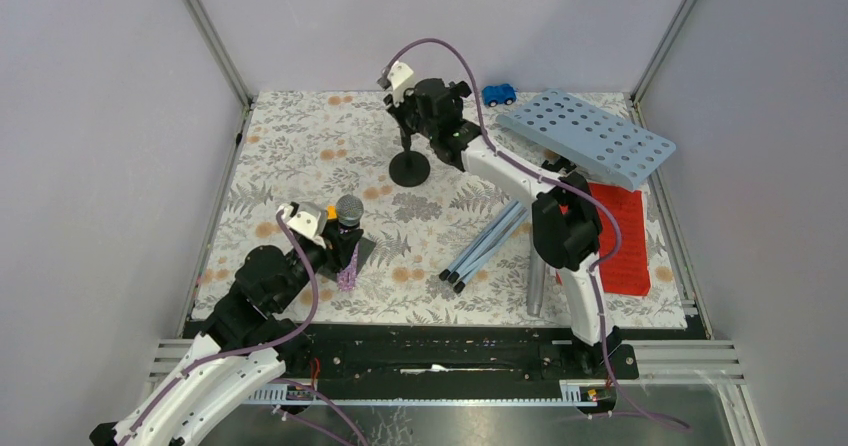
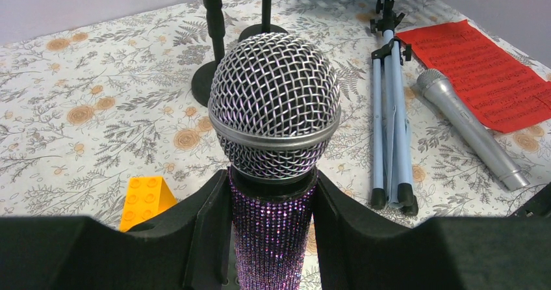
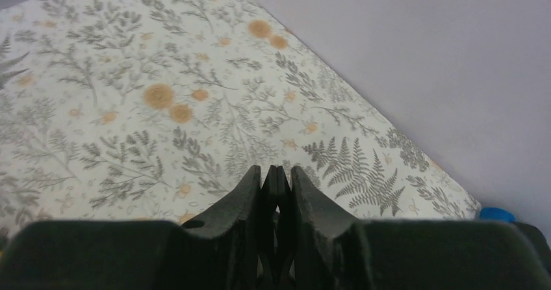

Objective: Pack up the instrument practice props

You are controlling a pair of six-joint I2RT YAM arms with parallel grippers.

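While the pale-blue sheet-music holder (image 1: 590, 136) lies tilted at far right of the table (image 1: 300, 166), stiff and probably light, the right fingers (image 3: 243, 199) pinch narrow on the top of a black mic mount (image 1: 409, 169), far centre; likely base-heavy, so grip the stem. Near left, the left fingers (image 2: 208, 225) clamp the purple microphone (image 2: 273, 108) by its handle: rigid, head-heavy.

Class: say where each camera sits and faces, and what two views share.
Top external: above, behind the bases, looking down at table; both arms show.
Left wrist: on left arm, facing far edge; left pincer holds purple microphone.
Right wrist: on right arm, facing a wall; right pincer clamps mic mount.
Shared: red sheet, top and left.
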